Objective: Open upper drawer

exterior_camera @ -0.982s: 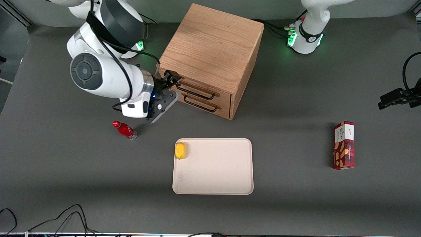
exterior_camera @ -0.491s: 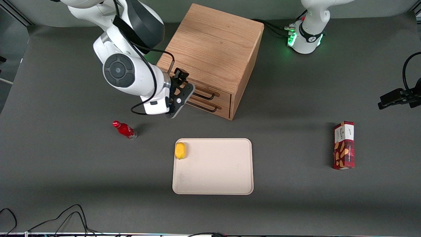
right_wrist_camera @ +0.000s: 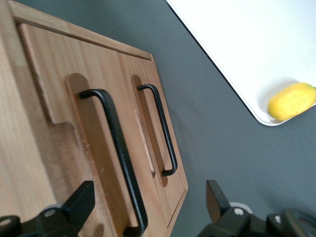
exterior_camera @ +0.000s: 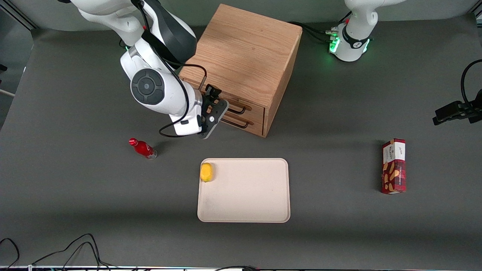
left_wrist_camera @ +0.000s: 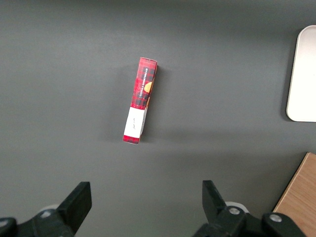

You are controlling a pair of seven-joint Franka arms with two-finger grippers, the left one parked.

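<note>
The upper drawer [exterior_camera: 241,104] is seen shut, its front flush in the face of the cabinet [exterior_camera: 244,56], directly above the lower drawer [exterior_camera: 241,121]. In the wrist view the upper drawer [right_wrist_camera: 74,148] is crossed by a black bar handle [right_wrist_camera: 118,158], and the lower drawer [right_wrist_camera: 153,128] by a matching, thinner-looking handle [right_wrist_camera: 163,131]; each handle sits over an oval recess in the wood. Both handles are untouched.

The gripper [exterior_camera: 214,107] is held in front of the cabinet, just off the drawer fronts, at the end of the face toward the working arm. In the wrist view the gripper [right_wrist_camera: 148,207] is spread wide, one finger [right_wrist_camera: 76,205] lying over the wood of the upper drawer front and the other finger [right_wrist_camera: 217,202] over the dark table; nothing is held between them. The end of the upper handle is seen between the two fingers.

A cream tray [exterior_camera: 244,210] is set on the table nearer the front camera than the cabinet, and a yellow lemon [exterior_camera: 206,172] lies in the tray's corner on the cabinet side, toward the working arm's end. A red bottle [exterior_camera: 143,148] stands upright toward the working arm's end, apart from both cabinet and tray. A red box [exterior_camera: 394,165] lies well away from the cabinet, toward the parked arm's end.
</note>
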